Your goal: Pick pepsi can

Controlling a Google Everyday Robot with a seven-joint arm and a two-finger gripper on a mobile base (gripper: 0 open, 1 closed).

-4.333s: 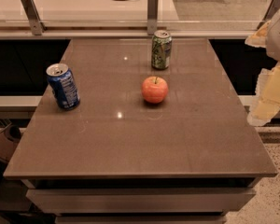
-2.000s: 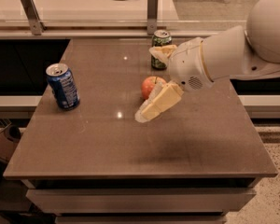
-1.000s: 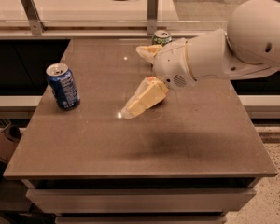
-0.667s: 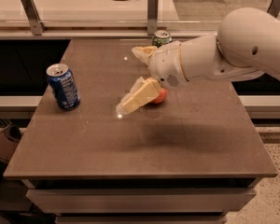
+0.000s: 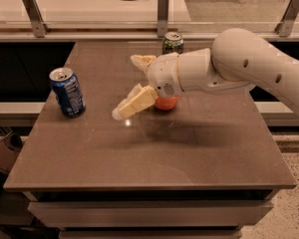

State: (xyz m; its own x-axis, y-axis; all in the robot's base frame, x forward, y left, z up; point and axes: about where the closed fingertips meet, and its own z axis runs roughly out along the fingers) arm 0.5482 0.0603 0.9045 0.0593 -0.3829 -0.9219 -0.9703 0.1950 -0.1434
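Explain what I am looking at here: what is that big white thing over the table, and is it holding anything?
The big white shape is a robot arm, reaching in from the right. At its end is the gripper, which serves as its hand. Its two cream-coloured fingers are spread open above the middle of the table, and they hold nothing. The single camera looks down at the table from in front and above; where it is mounted cannot be told. A blue pepsi can stands near the left edge, apart from the gripper, and a green can stands at the far edge. A reddish-orange fruit, probably an apple, sits just behind the gripper, mostly hidden by it.
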